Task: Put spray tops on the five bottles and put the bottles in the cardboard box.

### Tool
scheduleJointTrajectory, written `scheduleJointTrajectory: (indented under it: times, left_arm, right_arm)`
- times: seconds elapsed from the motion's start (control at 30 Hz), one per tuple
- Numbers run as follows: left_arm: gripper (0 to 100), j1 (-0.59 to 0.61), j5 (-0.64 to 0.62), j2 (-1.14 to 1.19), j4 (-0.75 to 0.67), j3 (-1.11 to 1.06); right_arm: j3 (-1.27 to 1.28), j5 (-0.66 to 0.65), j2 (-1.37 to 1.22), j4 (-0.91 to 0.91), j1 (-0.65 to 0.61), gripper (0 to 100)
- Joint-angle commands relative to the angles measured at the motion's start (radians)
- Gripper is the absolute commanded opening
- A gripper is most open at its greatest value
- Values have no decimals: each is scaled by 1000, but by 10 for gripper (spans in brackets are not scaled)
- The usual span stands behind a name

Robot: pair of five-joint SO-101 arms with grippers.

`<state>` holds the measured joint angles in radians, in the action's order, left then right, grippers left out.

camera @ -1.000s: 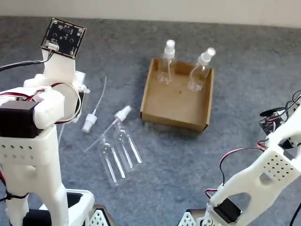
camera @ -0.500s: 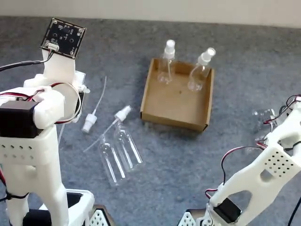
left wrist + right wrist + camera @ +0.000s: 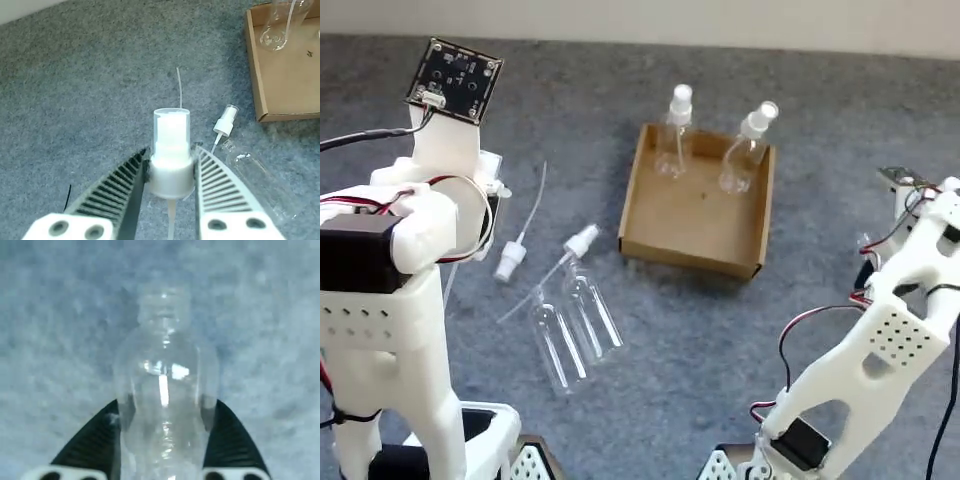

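Observation:
My left gripper (image 3: 170,172) is shut on a white spray top (image 3: 171,145), its dip tube hanging down between the fingers, above the grey carpet left of the cardboard box (image 3: 650,235). My right gripper (image 3: 165,432) is shut on a clear bottle without a top (image 3: 165,375), neck pointing away from the camera. The right arm (image 3: 920,260) stands at the table's right edge. Two capped bottles (image 3: 677,135) (image 3: 748,148) stand in the box's far side. Two bare bottles (image 3: 570,325) lie left of the box, with two loose spray tops (image 3: 510,262) (image 3: 582,240) beside them.
The left arm (image 3: 400,250) rises tall at the left front. Open carpet lies between the box and the right arm. The near half of the box floor (image 3: 695,220) is bare.
The right arm has come down a little at the table's right edge; the clear bottle glimpsed at its tip half a second ago is now hidden behind it. The left arm has kept still.

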<state>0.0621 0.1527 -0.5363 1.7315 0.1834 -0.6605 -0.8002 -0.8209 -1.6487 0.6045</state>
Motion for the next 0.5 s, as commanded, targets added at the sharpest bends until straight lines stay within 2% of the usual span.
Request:
scheduleJointTrajectory:
  times: [0.0, 0.13, 0.33, 0.47]
  left_arm:
    - [46, 8, -6, -18, 9, 1]
    - [46, 8, -5, -21, 9, -1]
    - [46, 8, -3, -21, 8, -1]
    - [46, 8, -3, -21, 8, -1]
  right_arm:
    - [-5, 230, 13, -18, -45, 88]
    - [-18, 298, 31, 19, -41, 102]
    - [-117, 230, 54, -88, -45, 292]
    - [-209, 204, 51, -116, -45, 322]
